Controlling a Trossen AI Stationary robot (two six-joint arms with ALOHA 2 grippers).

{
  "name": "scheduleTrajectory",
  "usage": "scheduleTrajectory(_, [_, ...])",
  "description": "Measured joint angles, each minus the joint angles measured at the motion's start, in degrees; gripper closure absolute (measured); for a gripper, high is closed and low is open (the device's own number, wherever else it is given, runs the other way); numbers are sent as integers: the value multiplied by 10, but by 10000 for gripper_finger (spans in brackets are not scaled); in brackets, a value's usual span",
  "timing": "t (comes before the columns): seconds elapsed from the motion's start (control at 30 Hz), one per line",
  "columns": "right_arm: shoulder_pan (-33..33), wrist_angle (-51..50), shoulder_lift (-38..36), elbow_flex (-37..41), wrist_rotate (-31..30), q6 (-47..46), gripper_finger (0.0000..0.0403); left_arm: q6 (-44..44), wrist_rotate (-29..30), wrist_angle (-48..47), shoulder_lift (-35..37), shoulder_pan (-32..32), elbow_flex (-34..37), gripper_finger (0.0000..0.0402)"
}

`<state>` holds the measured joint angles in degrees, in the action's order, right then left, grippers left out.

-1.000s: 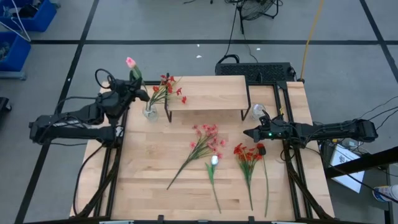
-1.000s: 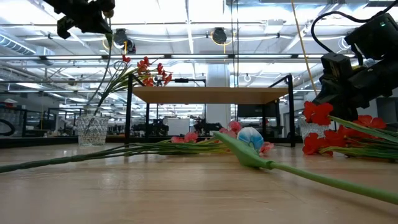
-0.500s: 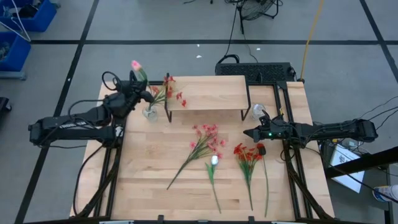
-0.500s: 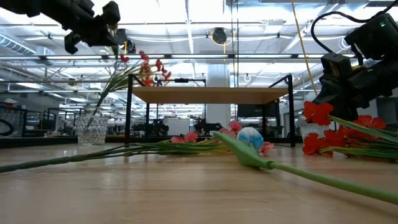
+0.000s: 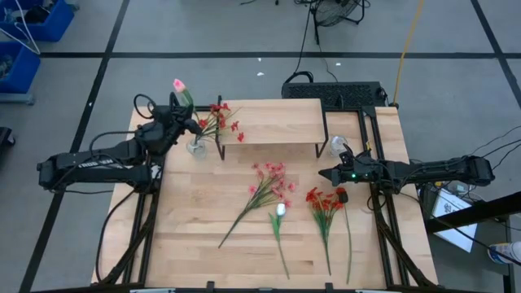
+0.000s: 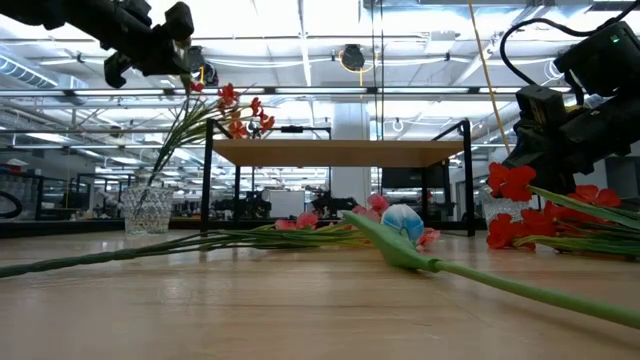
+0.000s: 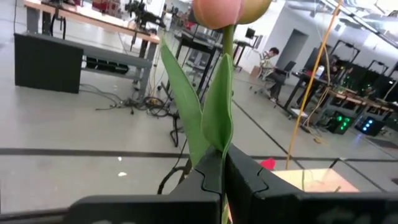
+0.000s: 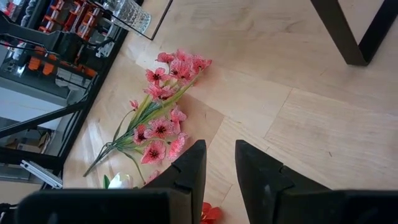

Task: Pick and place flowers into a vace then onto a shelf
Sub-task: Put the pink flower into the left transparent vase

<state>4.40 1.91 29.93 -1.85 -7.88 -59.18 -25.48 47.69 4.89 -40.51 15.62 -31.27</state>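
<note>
Left gripper (image 5: 181, 114), clamped on the stem below the pink bud (image 5: 177, 85), has swung toward the vase (image 5: 195, 146) at 10 o'clock; release comes next.

A large open robotics lab or workshop hall. Shown by a grey concrete floor (image 5: 244, 32) marked with dark lines, exposed ducts and strip lights (image 6: 300, 20) overhead, long workbenches (image 7: 93, 25) with gear, loose cables (image 5: 338, 12), blue storage bins (image 5: 24, 32), and a person seated at a desk (image 7: 272, 62) among equipment with green indicator lights (image 7: 342, 121).
</note>
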Motion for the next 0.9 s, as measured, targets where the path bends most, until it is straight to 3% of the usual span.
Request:
scheduleTrajectory(0.37, [0,1,0,0,-29,-1,326,-77,-14,-120,0,-6,0,397])
scheduleTrajectory(0.6, [0,1,0,0,-29,-1,326,-102,-27,-192,0,-17,-1,373])
scheduleTrajectory(0.9, [0,1,0,0,-29,-15,326,-141,-59,-256,-4,-23,-2,394])
